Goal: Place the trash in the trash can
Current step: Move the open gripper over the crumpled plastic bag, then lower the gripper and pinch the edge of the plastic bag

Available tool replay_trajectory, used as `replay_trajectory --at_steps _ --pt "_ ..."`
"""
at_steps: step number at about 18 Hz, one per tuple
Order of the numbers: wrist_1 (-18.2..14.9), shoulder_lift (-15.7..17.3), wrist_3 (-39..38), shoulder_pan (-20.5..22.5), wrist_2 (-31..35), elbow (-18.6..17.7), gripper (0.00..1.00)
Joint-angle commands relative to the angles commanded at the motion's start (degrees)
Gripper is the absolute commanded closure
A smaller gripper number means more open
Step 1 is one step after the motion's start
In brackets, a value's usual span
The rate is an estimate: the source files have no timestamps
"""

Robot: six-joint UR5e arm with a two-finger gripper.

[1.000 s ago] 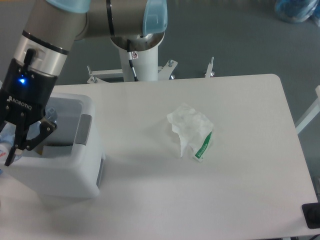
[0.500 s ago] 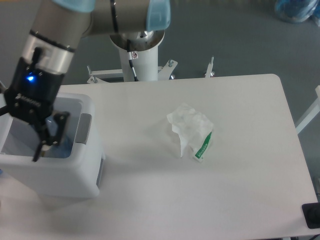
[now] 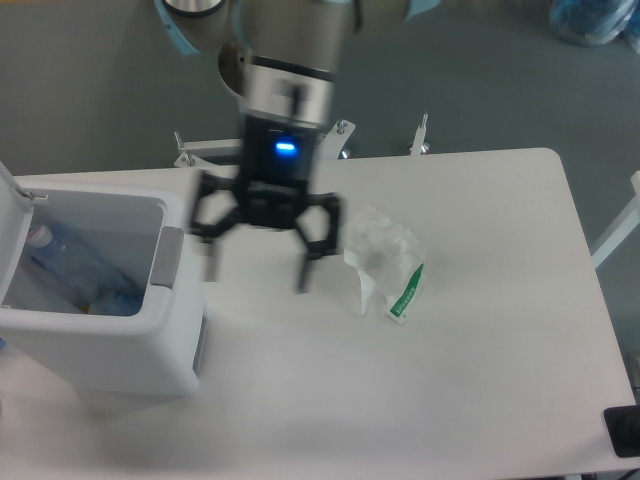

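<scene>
The white trash can (image 3: 150, 345) stands at the table's left with its lid up. Inside it lies the crushed bluish bottle (image 3: 85, 275), its white cap near the left wall. The crumpled translucent wrapper (image 3: 385, 258) with a green strip rests on the table near the middle. My gripper (image 3: 258, 262) hangs open and empty above the table between the can and the wrapper, blurred by motion. One finger (image 3: 306, 262) is just left of the wrapper.
The arm's white base column (image 3: 285, 130) rises behind the table's far edge. The table's right edge borders a white frame (image 3: 615, 235). A dark object (image 3: 624, 430) sits at the lower right corner.
The gripper has left the trash can and swung right toward the wrapper, open and empty. The bottle now lies inside the can.
</scene>
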Motion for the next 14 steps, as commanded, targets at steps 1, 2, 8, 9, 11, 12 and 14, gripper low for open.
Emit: replay_trajectory --at_steps 1,2,8,9,11,12,14 --pt "-0.09 0.00 1.15 -0.09 3.69 -1.15 0.01" --pt "-0.26 -0.09 1.86 -0.44 7.38 -2.03 0.01" --pt "-2.55 -1.58 2.21 -0.97 18.12 -7.74 0.00" --pt "-2.55 -1.58 2.21 -1.31 19.79 -8.71 0.00" --pt "-2.55 -1.41 2.48 -1.58 23.57 -10.99 0.00" --pt "-2.64 -1.49 2.74 -2.37 25.33 -11.78 0.00" --pt "-2.64 -1.58 3.96 -3.68 28.93 -13.98 0.00"
